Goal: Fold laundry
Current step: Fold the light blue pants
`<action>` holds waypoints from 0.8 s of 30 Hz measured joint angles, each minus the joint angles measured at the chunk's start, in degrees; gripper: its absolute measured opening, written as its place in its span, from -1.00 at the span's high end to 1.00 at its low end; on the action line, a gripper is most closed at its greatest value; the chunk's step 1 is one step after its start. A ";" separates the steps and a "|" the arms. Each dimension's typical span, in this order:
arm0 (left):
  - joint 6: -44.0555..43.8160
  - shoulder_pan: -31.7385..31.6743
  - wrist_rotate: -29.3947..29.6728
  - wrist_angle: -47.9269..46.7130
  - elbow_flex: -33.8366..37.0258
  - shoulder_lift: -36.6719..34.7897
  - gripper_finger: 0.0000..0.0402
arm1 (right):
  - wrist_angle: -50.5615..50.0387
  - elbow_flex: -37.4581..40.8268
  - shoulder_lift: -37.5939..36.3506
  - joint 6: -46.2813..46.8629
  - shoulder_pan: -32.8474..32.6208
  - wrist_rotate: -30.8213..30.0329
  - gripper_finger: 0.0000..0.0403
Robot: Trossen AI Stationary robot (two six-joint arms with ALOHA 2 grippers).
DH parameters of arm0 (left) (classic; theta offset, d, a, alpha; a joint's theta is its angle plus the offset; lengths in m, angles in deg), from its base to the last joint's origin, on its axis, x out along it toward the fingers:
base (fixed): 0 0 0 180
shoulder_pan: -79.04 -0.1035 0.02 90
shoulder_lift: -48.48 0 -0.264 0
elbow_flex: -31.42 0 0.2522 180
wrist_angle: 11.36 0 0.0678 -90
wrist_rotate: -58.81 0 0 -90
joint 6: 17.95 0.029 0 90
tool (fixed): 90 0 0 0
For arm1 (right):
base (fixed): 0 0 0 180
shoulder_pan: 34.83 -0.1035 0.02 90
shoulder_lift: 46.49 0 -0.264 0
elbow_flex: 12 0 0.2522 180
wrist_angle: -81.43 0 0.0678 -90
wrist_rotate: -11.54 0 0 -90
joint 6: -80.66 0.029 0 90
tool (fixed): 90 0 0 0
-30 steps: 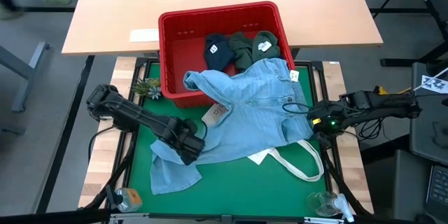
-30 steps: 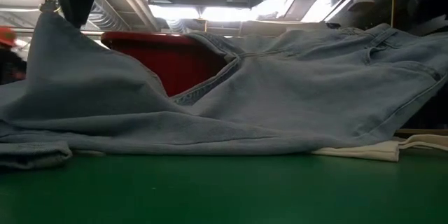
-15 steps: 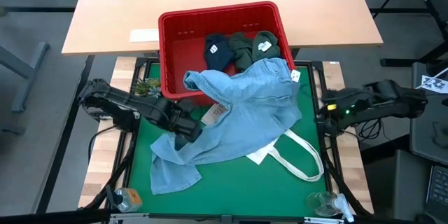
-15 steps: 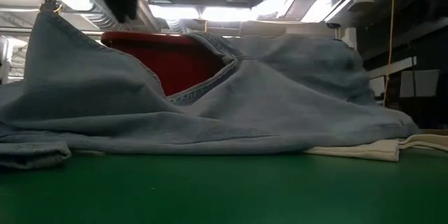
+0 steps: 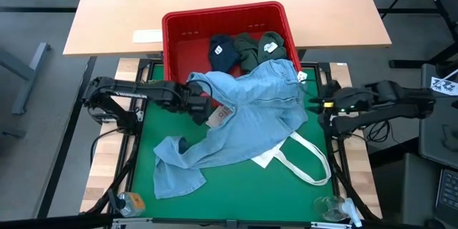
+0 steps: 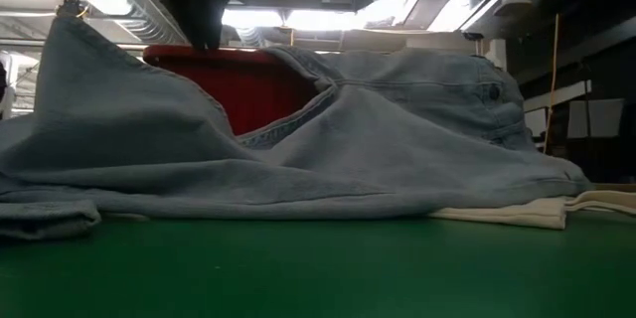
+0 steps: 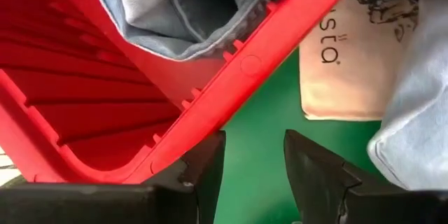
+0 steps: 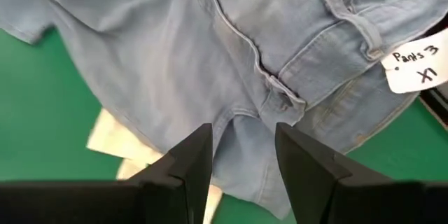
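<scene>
Draping over red basket rim, denim jeans, left gripper and right gripper spread, empty.

Jeans were light blue denim w/ a white handwritten tag. Basket was red, holding a navy garment & dark olive ones. Bench mat was green. Tote was off-white w/ dark lettering. Both claws were black.

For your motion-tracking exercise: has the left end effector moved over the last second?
Yes. In the high view the left end effector has travelled from the mat's middle up to the red basket, now by its front wall, empty.
</scene>
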 joint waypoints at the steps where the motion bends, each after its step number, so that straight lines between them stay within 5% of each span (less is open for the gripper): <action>1: 0.00 -0.82 -0.04 0.02 0.00 0.00 0.28 | 0.00 0.01 1.01 -0.95 0.00 -0.60 0.23; 13: 4.50 -7.43 4.11 1.40 0.07 0.02 0.28 | 0.01 0.07 8.64 -6.30 0.02 -4.27 0.23; 24: 14.58 -12.45 5.67 9.38 0.00 -0.42 0.28 | -0.09 0.07 8.28 -7.02 2.11 -9.49 0.23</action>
